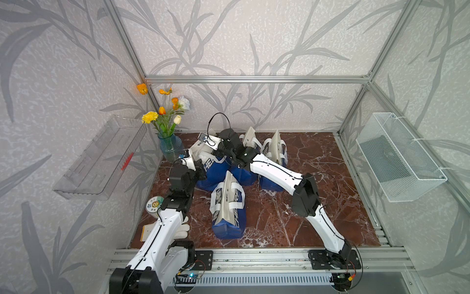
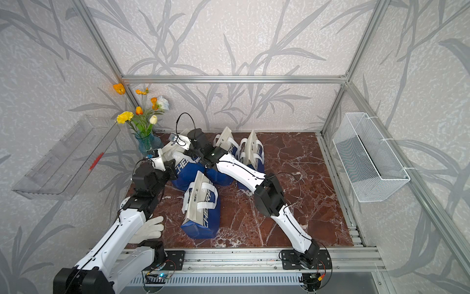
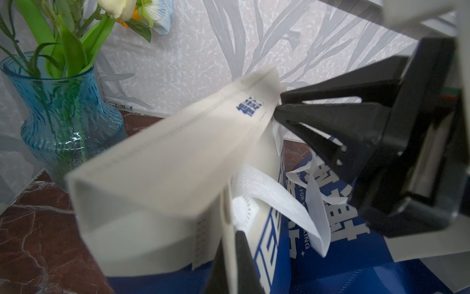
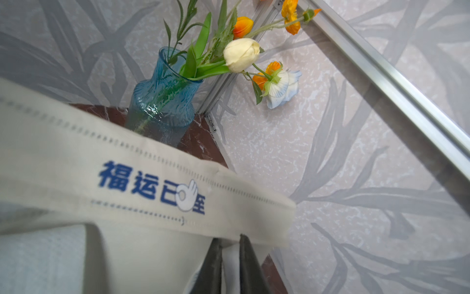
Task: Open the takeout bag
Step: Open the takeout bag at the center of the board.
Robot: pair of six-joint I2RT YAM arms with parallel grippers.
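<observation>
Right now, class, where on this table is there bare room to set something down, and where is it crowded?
Free: right half of the marble tabletop, between the takeout bags and the frame rail; a strip before the nearest bag. Crowded: back left, with vase and bags; glove front left.

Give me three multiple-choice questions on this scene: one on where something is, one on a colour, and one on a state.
1. Where on the table does the vase stand? A the front edge; B the far corner, left arm's side; C the middle.
2. What colour is its glass? A red; B clear; C blue.
3. How is the left tool? A shut on the takeout bag's white top; B wide open; C out of view.
B: both top views show it in that corner. C: the glass is plainly blue. A: white paper sits pinched between its fingers.
</observation>
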